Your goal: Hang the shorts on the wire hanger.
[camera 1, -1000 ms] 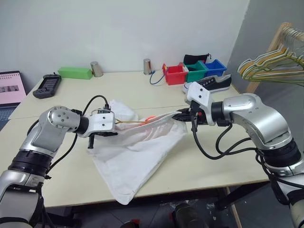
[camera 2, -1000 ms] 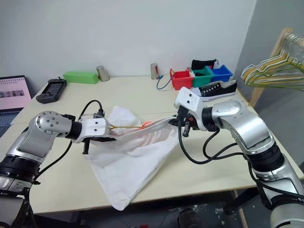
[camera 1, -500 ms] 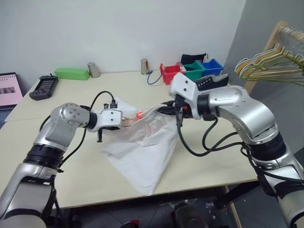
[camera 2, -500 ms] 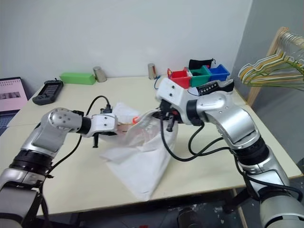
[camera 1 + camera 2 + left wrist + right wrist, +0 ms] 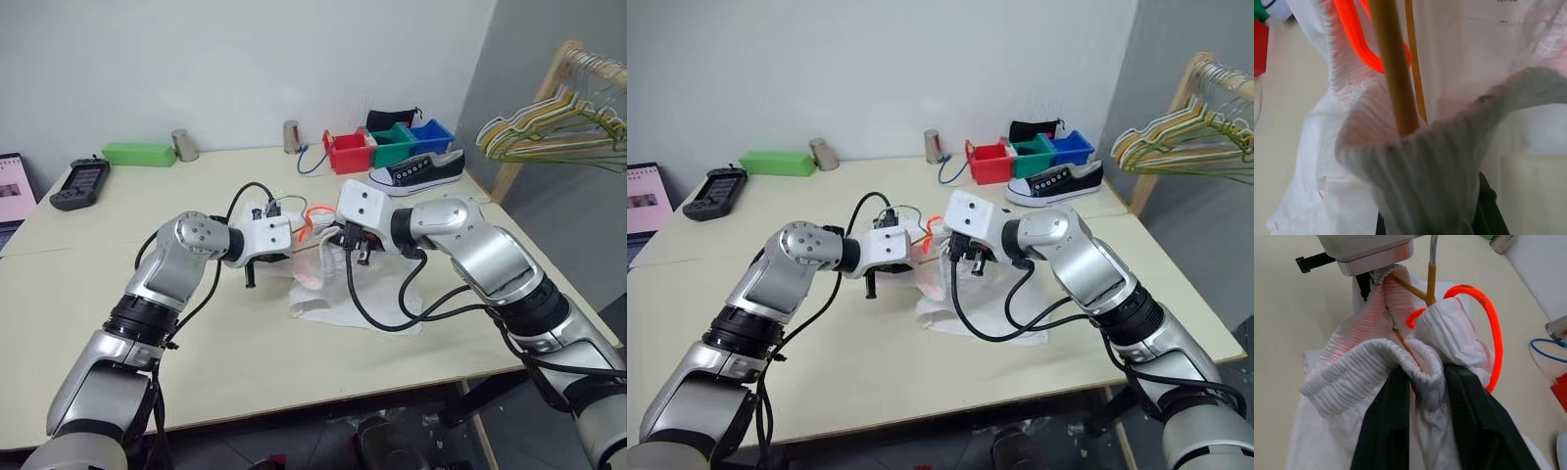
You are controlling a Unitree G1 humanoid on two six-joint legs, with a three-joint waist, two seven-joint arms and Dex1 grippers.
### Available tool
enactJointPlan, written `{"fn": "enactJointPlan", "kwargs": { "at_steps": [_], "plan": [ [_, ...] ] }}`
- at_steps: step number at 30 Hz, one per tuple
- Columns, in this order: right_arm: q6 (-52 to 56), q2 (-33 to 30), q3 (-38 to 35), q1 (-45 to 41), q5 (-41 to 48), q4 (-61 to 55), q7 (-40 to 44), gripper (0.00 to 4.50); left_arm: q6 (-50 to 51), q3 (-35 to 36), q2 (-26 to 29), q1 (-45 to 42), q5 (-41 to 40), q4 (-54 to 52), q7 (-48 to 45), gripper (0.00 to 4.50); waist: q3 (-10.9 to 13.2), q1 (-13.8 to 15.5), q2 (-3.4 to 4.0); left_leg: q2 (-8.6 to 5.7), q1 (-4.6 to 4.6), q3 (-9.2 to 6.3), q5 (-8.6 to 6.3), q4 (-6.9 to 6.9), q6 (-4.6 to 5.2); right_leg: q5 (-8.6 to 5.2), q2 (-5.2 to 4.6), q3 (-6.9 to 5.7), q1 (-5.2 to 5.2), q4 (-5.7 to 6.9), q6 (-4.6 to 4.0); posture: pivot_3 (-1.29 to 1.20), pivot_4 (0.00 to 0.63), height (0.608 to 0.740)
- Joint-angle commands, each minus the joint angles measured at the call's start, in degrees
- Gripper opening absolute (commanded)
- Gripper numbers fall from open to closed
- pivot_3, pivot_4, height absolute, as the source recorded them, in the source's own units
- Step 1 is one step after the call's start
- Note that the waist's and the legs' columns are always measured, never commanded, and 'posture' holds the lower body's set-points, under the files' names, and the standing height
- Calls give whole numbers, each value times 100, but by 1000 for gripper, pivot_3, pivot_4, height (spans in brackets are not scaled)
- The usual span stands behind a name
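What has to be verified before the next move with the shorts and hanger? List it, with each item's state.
1. Left end effector shut on the wire hanger: ok.
2. Right end effector released: ok, it is open, but the waistband drapes across its fingers.
3. Hanger threaded through the shorts: cannot tell; the wire disappears into the bunched waistband.
4. Shorts hanging free: not ok, their lower part lies on the table.
5. Orange drawstring clear of the wire: cannot tell; it loops right beside it.
6. Shoe out of the way: ok.
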Motion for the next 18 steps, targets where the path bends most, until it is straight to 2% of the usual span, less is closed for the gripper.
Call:
{"fn": "enactJointPlan", "kwargs": {
  "at_steps": [1,7,11,18],
  "plan": [
    [26,-212,-434,-103,51,-328,125,2148,-52,76,165,79,-58,-289,-32,0,0,-6,0,0,0,0,0,0,0,0,0,0,0,0,0,-303,31,740],
    [-118,-507,-517,-94,-16,-371,336,3685,-13,83,219,146,-88,-360,-18,0,0,8,0,-1,3,-2,0,1,0,0,-1,-2,6,-2,0,-303,30,740],
    [-362,-692,-469,-124,-168,-182,440,4458,-38,86,220,115,-77,-352,-19,0,0,2,0,-1,3,-2,0,0,0,0,-1,-2,5,-1,0,-302,28,740],
    [-867,-1304,-167,54,-462,-80,1073,4458,-89,113,240,34,-70,-336,-6,0,0,6,0,-2,3,0,0,0,0,0,-2,-2,6,-5,0,-296,25,740]
  ]
}}
